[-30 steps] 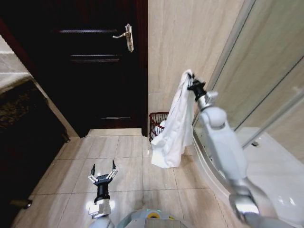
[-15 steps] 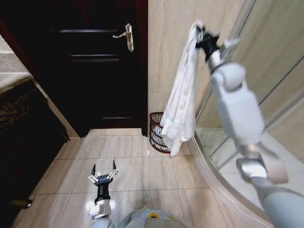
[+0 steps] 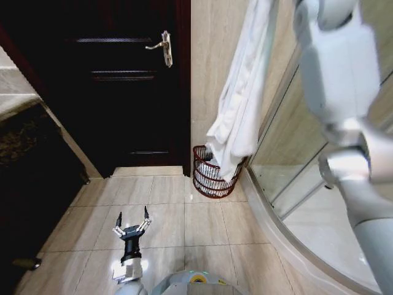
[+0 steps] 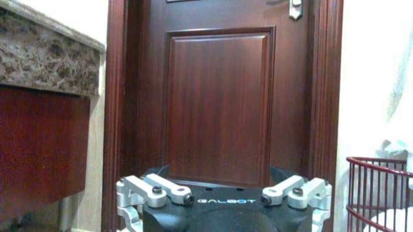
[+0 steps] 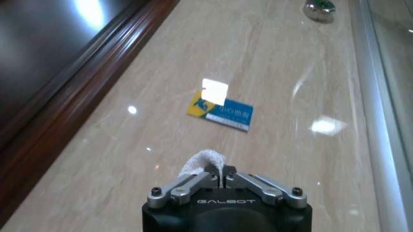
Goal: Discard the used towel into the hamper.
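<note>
White towel pinched in closed right gripper, hanging over hamper, not yet released; left gripper idle, spread.

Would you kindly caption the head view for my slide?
White towel hangs from the raised right arm above the hamper; left claw open, low.
</note>
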